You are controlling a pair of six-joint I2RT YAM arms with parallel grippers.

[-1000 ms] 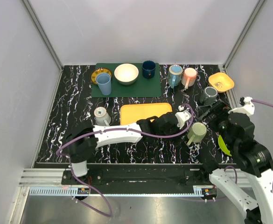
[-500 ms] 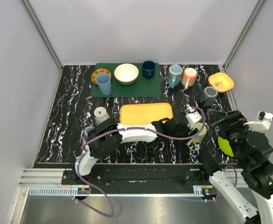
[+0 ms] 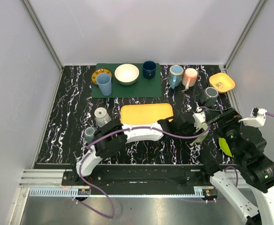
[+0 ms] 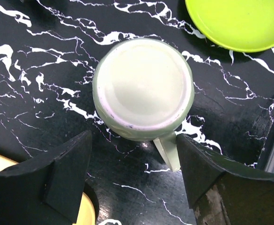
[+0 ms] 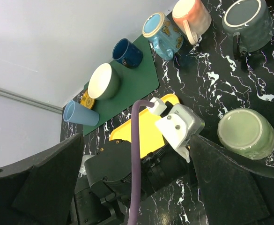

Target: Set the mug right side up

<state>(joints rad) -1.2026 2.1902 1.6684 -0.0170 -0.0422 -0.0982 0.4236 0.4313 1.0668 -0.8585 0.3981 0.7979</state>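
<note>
The pale green mug [image 4: 143, 89] stands upside down on the black marbled table, its base facing up and its handle [image 4: 167, 152] pointing toward my left gripper's right finger. My left gripper [image 4: 134, 180] is open and empty, hovering just beside and above the mug, fingers apart on either side of the handle end. In the top view the left wrist [image 3: 193, 125] covers most of the mug. My right gripper [image 5: 137, 187] is open and empty, raised high; the mug [image 5: 247, 133] shows below it to the right.
A yellow tray [image 3: 146, 112] lies left of the mug and a lime plate [image 3: 225, 146] to its right. A grey mug [image 3: 210, 96], pink mug [image 3: 190, 76], blue mug [image 3: 175, 75] and orange bowl [image 3: 222, 82] stand behind. A green mat [image 3: 127, 88] holds more dishes.
My left gripper has moved right and now sits over the green mug, hiding it in the top view. The right arm has shifted at the right side.
</note>
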